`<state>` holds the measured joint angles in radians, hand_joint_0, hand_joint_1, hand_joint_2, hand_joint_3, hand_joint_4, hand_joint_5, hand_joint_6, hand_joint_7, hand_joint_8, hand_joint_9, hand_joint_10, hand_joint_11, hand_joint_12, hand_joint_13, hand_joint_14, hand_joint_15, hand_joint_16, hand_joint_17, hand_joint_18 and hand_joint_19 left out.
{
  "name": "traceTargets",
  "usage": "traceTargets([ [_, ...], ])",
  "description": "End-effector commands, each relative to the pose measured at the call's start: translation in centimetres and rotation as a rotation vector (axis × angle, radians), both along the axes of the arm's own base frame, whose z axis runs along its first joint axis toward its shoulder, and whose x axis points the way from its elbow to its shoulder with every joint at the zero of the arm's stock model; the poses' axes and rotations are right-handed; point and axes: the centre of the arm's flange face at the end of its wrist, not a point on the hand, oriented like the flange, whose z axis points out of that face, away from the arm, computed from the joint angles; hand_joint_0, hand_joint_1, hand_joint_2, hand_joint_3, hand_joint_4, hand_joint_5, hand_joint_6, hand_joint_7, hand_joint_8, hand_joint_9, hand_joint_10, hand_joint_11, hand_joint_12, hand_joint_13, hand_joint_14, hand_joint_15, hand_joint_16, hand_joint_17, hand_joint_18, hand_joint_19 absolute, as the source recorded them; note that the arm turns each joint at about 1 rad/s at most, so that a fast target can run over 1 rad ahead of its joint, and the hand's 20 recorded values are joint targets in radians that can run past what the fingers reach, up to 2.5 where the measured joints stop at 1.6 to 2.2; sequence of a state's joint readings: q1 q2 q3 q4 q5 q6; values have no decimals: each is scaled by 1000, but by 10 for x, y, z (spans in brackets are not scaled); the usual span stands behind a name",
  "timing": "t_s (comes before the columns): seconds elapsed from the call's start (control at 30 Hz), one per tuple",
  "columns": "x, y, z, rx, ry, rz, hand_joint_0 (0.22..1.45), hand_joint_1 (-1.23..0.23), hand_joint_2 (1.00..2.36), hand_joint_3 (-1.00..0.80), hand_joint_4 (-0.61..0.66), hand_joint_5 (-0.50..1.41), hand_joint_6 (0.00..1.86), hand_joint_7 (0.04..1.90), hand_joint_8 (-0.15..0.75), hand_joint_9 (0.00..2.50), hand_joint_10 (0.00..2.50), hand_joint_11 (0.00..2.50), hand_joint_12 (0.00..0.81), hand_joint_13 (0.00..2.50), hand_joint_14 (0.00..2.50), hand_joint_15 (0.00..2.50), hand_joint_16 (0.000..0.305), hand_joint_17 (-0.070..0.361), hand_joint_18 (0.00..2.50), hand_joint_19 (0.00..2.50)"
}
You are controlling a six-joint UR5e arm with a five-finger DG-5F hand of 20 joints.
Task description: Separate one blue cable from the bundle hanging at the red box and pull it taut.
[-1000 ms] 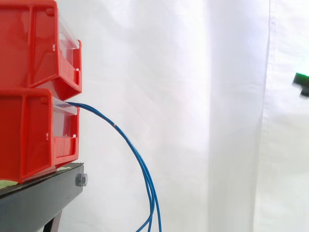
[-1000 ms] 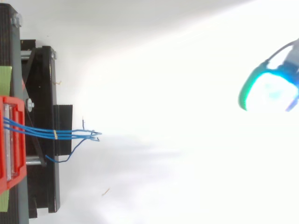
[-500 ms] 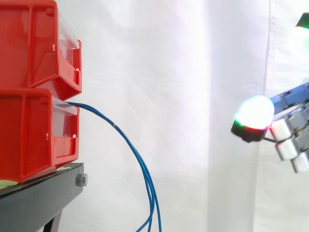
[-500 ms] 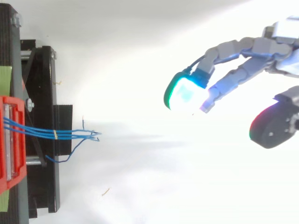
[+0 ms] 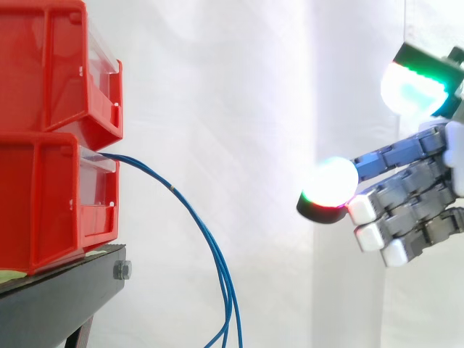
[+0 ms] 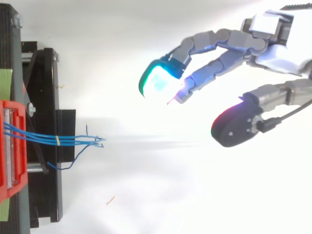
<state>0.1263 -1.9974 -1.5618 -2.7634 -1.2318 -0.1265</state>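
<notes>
A bundle of thin blue cables [image 5: 196, 225] leaves the lower red box [image 5: 51, 199] and droops down in an arc past the bottom edge of the side view. From above, the blue cables [image 6: 68, 140] run side by side, held by a small band, and fan out at their ends. My hand [image 5: 413, 210] reaches in from the right, well clear of the cables. Its fingers [image 6: 214, 48] are spread and relaxed, the thumb [image 6: 239, 127] apart from them, nothing held.
Two red boxes are stacked, the upper one [image 5: 65, 65] on the lower, on a black stand [image 5: 58, 297]. A white curtain [image 5: 290, 145] hangs behind. Open space lies between the cables and my hand.
My hand has come in from the right edge and moved left toward the cables, fingers still spread. The cables hang as before.
</notes>
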Motion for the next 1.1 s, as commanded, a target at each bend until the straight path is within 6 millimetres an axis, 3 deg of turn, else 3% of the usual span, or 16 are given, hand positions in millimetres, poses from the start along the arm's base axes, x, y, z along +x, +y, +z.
traceTargets([
  [0.0, 7, 0, -10, -27, 6, -15, 543, -666, 1000, -500, 257, -175, 502, 806, 304, 831, 11, 362, 355, 782, 11, 307, 40, 91, 691, 433],
  [0.1, 18, 1, -20, -20, 11, -14, 543, -662, 1000, -500, 259, -175, 502, 803, 304, 832, 9, 356, 357, 785, 12, 310, 40, 91, 692, 431],
  [0.3, 57, 5, -38, 14, -1, 0, 546, -658, 1000, -500, 255, -175, 502, 806, 305, 834, 9, 356, 356, 785, 11, 307, 40, 91, 693, 431],
  [0.5, 80, 5, -61, 27, 8, 3, 547, -658, 1000, -500, 259, -175, 502, 804, 304, 833, 9, 361, 357, 787, 11, 318, 40, 90, 696, 438],
  [0.73, 88, 9, -57, 31, -31, 14, 548, -660, 1000, -500, 258, -175, 502, 804, 307, 830, 9, 362, 358, 789, 11, 319, 40, 91, 697, 438],
  [0.83, 92, 11, -67, 33, -45, 14, 547, -662, 1000, -500, 258, -175, 502, 805, 304, 832, 9, 356, 358, 791, 11, 315, 40, 91, 698, 440],
  [0.9, 111, 8, -81, 59, -55, 20, 547, -663, 1000, -500, 257, -175, 502, 805, 303, 832, 9, 356, 356, 792, 13, 321, 40, 91, 698, 447],
  [0.93, 111, 8, -81, 59, -55, 20, 547, -663, 1000, -500, 262, -175, 502, 804, 304, 831, 9, 363, 356, 793, 11, 322, 40, 90, 698, 447],
  [0.97, 124, 11, -78, 94, -72, 46, 547, -663, 1000, -500, 262, -175, 502, 805, 303, 831, 9, 361, 356, 793, 11, 323, 40, 91, 698, 447],
  [1.07, 126, 17, -74, 112, -64, 70, 547, -663, 1000, -500, 259, -175, 502, 804, 305, 831, 9, 355, 358, 793, 12, 315, 41, 91, 698, 447],
])
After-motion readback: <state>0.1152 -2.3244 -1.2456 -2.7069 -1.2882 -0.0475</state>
